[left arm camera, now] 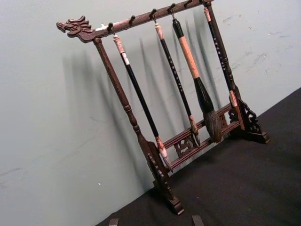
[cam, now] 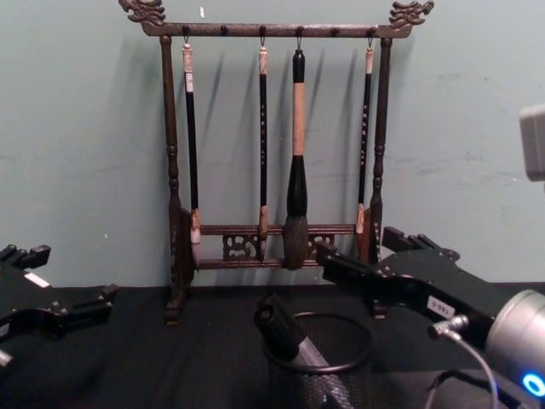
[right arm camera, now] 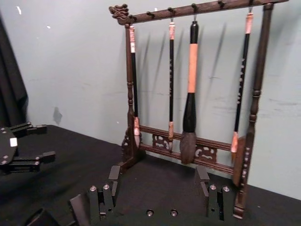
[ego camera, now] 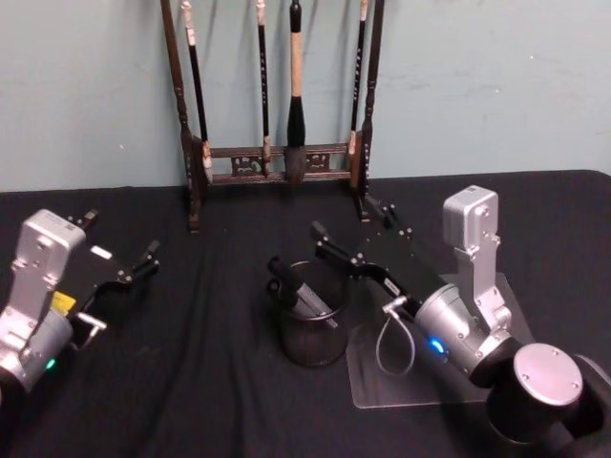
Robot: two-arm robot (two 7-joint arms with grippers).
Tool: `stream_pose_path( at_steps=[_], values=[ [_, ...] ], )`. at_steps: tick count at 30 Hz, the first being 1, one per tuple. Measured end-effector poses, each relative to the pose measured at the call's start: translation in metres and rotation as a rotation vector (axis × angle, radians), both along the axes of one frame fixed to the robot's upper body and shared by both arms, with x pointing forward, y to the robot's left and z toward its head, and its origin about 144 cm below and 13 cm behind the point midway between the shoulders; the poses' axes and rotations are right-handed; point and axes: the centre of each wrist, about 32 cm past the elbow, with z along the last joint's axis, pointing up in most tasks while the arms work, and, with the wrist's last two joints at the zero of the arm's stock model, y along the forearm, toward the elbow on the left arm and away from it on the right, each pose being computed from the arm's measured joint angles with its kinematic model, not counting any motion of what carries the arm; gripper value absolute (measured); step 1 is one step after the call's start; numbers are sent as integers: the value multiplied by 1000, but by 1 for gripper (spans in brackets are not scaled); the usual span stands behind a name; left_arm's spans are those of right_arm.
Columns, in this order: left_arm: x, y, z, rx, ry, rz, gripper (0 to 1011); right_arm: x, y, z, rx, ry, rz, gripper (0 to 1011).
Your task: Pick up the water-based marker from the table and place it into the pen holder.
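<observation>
Right pincer [ego camera: 348, 229] spread, empty, just behind holder [ego camera: 310, 327] and right of it, above desk [ego camera: 191, 382]. Marker [ego camera: 298, 290] inside holder, tilted, dark cap end above rim, leaning toward holder's left side. Left pincer [ego camera: 119, 248] spread, empty, well left of holder. Brush rack [ego camera: 277, 157] behind holder, at wall. Clear sheet [ego camera: 382, 367] on desk just right of holder.

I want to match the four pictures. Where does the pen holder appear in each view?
Head view: pen holder at centre, marker inside.
Chest view: bottom centre, partly cut off.
Left wrist view: not in it.
Right wrist view: cannot tell.
Shared landmark: the wooden brush rack against the wall.
</observation>
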Motion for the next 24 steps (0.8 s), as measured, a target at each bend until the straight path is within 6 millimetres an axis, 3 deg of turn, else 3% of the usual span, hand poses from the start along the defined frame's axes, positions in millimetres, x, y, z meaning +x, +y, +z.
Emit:
stream_pose_path(
  at_steps=[24],
  values=[
    [0,0,0,0,0,0,1009,-6,-30,-17,-48,11,-125,1000]
  ],
)
